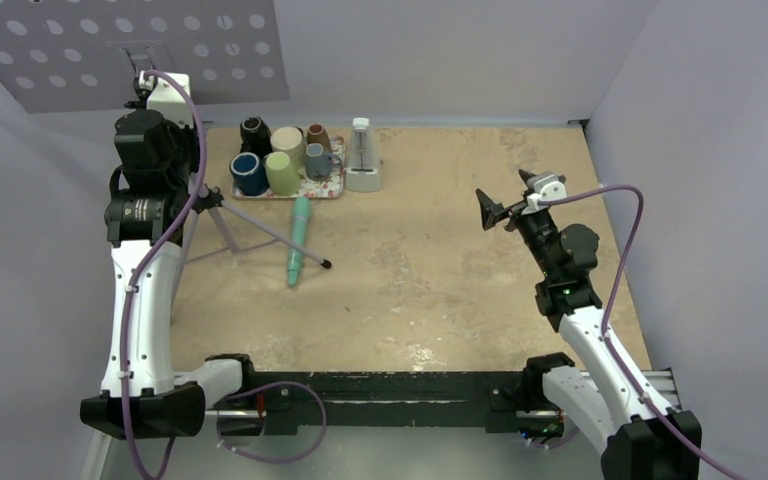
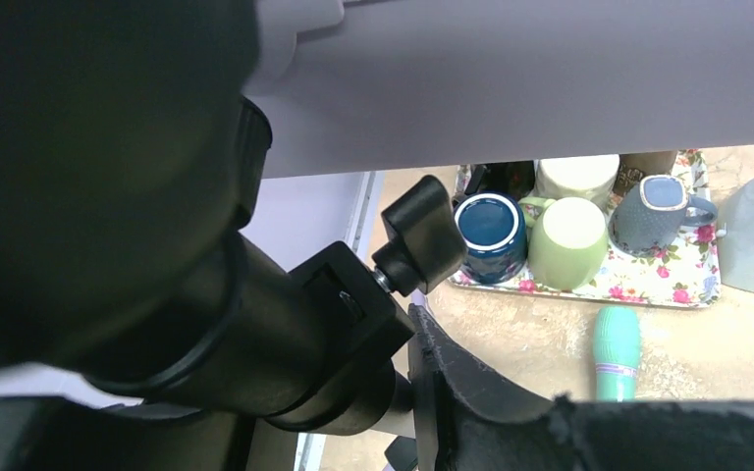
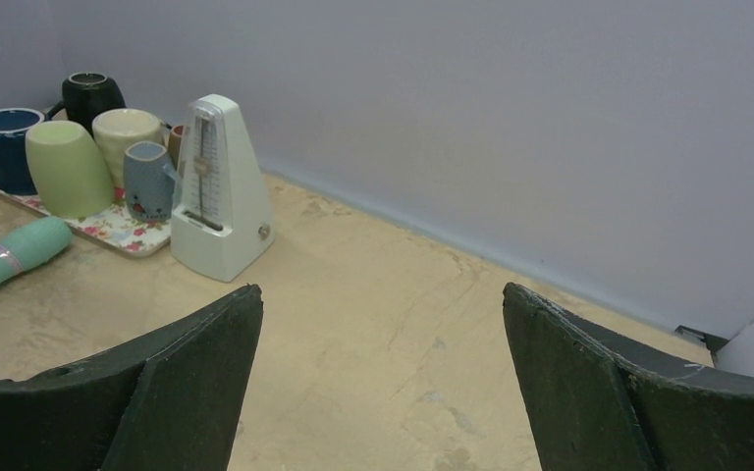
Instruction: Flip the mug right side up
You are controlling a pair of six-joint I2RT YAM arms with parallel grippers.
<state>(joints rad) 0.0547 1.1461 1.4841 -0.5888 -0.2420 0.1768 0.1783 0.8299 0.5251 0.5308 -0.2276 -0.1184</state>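
Observation:
Several mugs stand on a floral tray (image 1: 322, 188) at the back of the table. The light green mug (image 1: 282, 173) (image 2: 566, 243) (image 3: 67, 169) shows a closed, rounded top and looks upside down. My left gripper (image 2: 373, 343) is at the far left, short of the tray. Its one visible finger (image 2: 452, 373) presses against the black post of a music stand; the other finger is hidden behind it. My right gripper (image 1: 508, 193) (image 3: 383, 294) hangs open above the right half of the table, with nothing between its fingers.
The music stand's legs (image 1: 230, 235) spread over the table at the left. A teal cylinder (image 1: 298, 240) lies in front of the tray. A white metronome (image 1: 363, 155) stands right of the tray. Walls close in the back and both sides.

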